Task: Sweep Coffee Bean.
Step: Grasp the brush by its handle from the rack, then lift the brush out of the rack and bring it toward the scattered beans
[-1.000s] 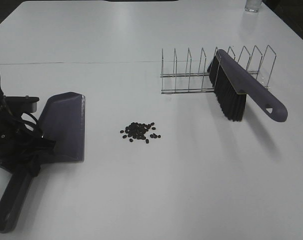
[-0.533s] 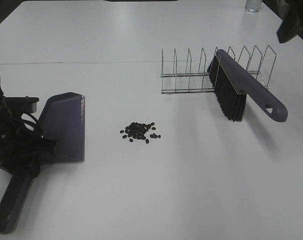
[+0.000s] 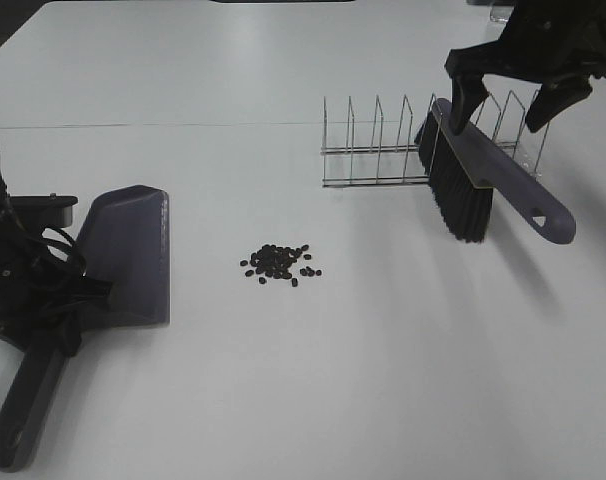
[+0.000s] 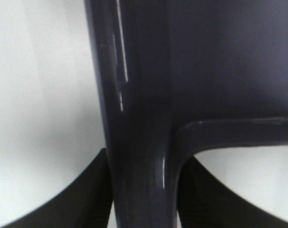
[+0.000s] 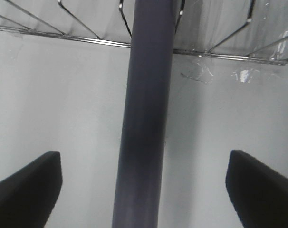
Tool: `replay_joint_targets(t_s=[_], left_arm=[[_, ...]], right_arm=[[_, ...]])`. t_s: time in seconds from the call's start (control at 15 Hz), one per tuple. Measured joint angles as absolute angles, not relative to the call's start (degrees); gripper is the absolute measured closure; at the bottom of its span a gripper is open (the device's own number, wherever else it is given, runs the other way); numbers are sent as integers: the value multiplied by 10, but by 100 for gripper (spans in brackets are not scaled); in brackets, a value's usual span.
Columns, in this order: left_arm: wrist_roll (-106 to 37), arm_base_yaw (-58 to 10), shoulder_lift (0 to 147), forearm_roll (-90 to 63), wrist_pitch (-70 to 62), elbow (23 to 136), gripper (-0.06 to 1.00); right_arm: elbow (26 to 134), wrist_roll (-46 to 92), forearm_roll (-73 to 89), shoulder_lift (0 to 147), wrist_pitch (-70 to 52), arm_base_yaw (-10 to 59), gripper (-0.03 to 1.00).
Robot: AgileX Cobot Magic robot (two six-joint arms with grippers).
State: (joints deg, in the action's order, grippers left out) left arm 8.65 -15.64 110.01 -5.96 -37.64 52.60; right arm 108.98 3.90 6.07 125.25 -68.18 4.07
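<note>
White tabletop [image 3: 313, 400] is carrying everything I am watching: one heap of coffee beans [image 3: 281, 263], one dustpan [image 3: 133, 250], one brush [image 3: 488, 180] and one wire rack [image 3: 378, 150]. The beans are sitting near the middle of the table in a single loose cluster, roughly two dozen, too tightly bunched for an exact count, with a few strays lying at its 3 o'clock edge. At 9 o'clock from the heap, near but apart, the purple-grey dustpan is lying flat with its handle trailing toward 7 o'clock. The left gripper [image 3: 68, 310] is clamping that handle, and the left wrist view is showing its two dark fingers [image 4: 87, 194] pressing against either side. At about 2 o'clock from the beans the brush is leaning in the rack, black bristles pointing down and handle running out toward 4 o'clock. The rack is showing about nine upright wire loops, some hidden. The right gripper [image 3: 503, 108] is hovering over the brush with its jaws spread wide, gripping nothing; in its wrist view the handle [image 5: 144, 118] is running between the two fingers [image 5: 27, 190] with bare table showing on both sides.
</note>
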Motion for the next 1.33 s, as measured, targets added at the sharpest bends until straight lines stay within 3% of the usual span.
replay_joint_targets(t_s=[0.47, 0.73, 0.87, 0.93, 1.33], left_arm=[[87, -156, 1099, -62, -379, 526, 59], [87, -156, 1099, -64, -380, 526, 59], [87, -156, 1099, -65, -380, 526, 59], [87, -156, 1099, -65, -380, 526, 59], [87, -156, 1099, -65, -381, 526, 59]], right_arm=[[1138, 39, 62, 1375, -698, 41, 15], [1138, 39, 62, 1375, -698, 41, 36], [1140, 39, 66, 1375, -699, 41, 52], [1140, 39, 67, 1375, -699, 41, 69], [1140, 39, 61, 1375, -699, 41, 68]])
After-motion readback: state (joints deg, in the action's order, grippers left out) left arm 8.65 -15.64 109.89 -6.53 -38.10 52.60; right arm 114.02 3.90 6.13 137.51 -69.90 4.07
